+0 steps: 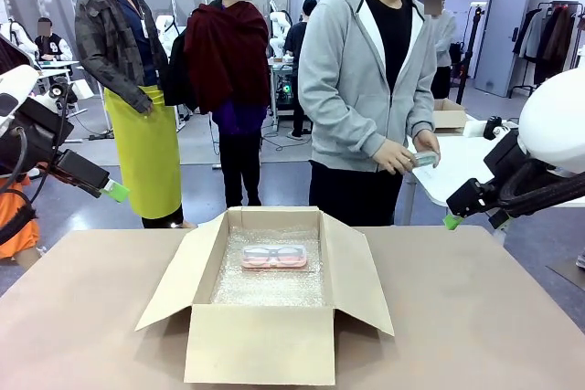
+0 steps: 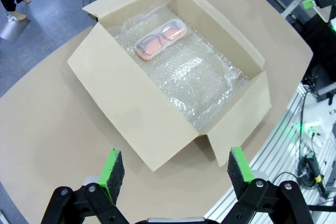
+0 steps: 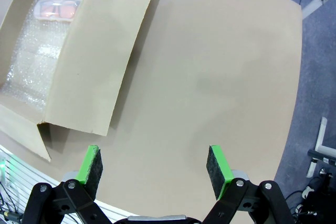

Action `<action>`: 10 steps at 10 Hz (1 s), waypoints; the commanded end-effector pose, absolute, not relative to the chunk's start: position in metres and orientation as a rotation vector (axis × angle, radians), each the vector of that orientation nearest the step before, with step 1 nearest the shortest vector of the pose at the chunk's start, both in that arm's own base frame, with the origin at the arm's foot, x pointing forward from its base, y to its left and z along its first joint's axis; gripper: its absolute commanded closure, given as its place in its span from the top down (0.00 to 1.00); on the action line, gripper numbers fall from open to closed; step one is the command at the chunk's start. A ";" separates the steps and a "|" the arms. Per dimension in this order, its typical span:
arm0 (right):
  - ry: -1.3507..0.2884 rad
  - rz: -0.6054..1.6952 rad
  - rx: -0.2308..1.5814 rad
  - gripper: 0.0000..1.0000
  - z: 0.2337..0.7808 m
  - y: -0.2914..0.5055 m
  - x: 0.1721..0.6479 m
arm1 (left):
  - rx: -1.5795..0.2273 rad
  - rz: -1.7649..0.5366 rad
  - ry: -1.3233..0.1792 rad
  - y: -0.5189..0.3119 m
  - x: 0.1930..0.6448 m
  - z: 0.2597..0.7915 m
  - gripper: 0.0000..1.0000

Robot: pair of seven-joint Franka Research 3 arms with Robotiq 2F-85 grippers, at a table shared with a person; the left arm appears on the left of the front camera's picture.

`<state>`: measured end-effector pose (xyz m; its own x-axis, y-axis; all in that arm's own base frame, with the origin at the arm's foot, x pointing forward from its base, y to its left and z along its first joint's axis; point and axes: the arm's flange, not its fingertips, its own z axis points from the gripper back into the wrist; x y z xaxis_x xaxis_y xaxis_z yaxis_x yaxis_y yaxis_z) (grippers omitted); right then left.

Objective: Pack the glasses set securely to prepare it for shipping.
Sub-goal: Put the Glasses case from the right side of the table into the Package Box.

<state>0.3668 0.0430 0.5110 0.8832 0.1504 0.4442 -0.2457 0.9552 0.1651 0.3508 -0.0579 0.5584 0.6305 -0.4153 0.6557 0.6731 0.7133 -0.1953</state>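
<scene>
Looking across the table (image 1: 475, 299), you have both arms drawn up and back from the work. Your left gripper (image 1: 114, 191) hangs above the table at about nine o'clock from the cardboard box (image 1: 260, 344), its wrist slanting down toward the middle. Your right gripper (image 1: 452, 221) hangs at about three o'clock, tipped down and inward. Both claws are spread wide with nothing between the green pads (each wrist camera shows them far apart, with the table well below).

The pink case (image 1: 274, 258) lies flat on the bubble wrap (image 1: 270, 291) that lines the box floor. It sits toward the twelve o'clock end, and the frames show through its clear top. The mint green case (image 1: 425, 159) is off the table, held in the person's hands (image 1: 395, 156) at about one o'clock from the box, near waist height.

The box stands open at the table's middle. Its side flaps splay outward at nine and three o'clock, so each one rises between a gripper and the box floor. From your right wrist, the near flap covers part of the lining.
</scene>
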 end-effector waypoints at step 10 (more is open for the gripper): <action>-0.456 0.216 0.218 1.00 0.510 0.042 0.369 | -0.474 -0.652 -0.632 -0.057 0.351 0.559 1.00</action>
<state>0.3668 0.0430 0.5110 0.8832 0.1504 0.4442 -0.2457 0.9552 0.1651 0.3508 -0.0579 0.5584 0.6305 -0.4153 0.6557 0.6731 0.7133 -0.1954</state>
